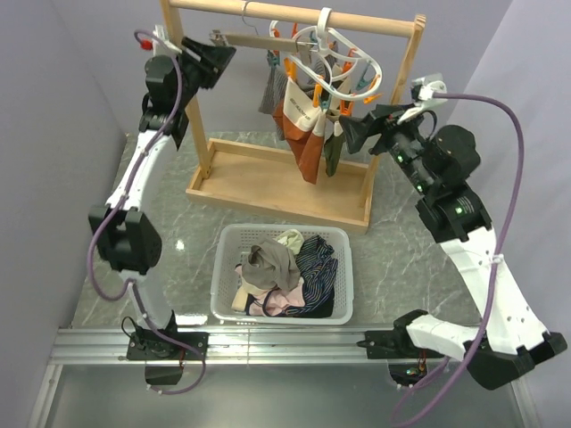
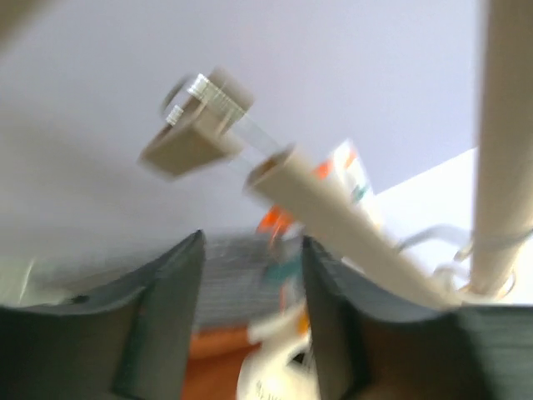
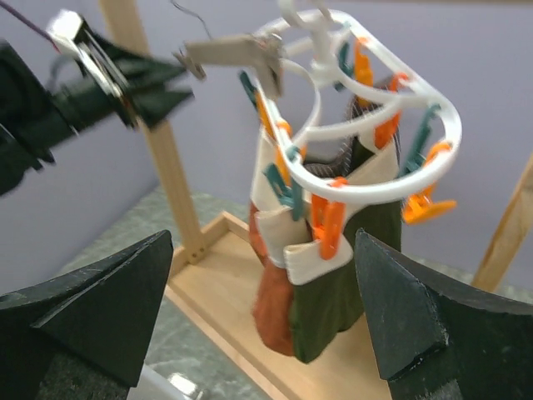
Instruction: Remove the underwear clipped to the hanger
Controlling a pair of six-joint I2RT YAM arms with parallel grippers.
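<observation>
The white hanger (image 1: pixel 332 55) hangs by its hook from the wooden rod, with orange and teal pegs. Clipped to it are rust-orange underwear (image 1: pixel 303 143), dark olive green underwear (image 1: pixel 334 150) and a grey pin-striped piece (image 1: pixel 274 89). The right wrist view shows the hanger (image 3: pixel 366 125), the rust-orange piece (image 3: pixel 271 300), the olive piece (image 3: pixel 333 300) and cream bands (image 3: pixel 312 254) under the pegs. My right gripper (image 1: pixel 361 132) (image 3: pixel 262 250) is open and empty, just right of the hanging pieces. My left gripper (image 1: pixel 221 59) (image 2: pixel 250 275) is open and empty, high at the rack's left post.
A wooden rack (image 1: pixel 268 183) with a tray base stands at the back. A white basket (image 1: pixel 227 294) in front of it holds several loose garments. A beige wooden clip hanger (image 1: pixel 241 39) (image 2: pixel 196 125) juts from the rod by my left gripper. Walls close in left and right.
</observation>
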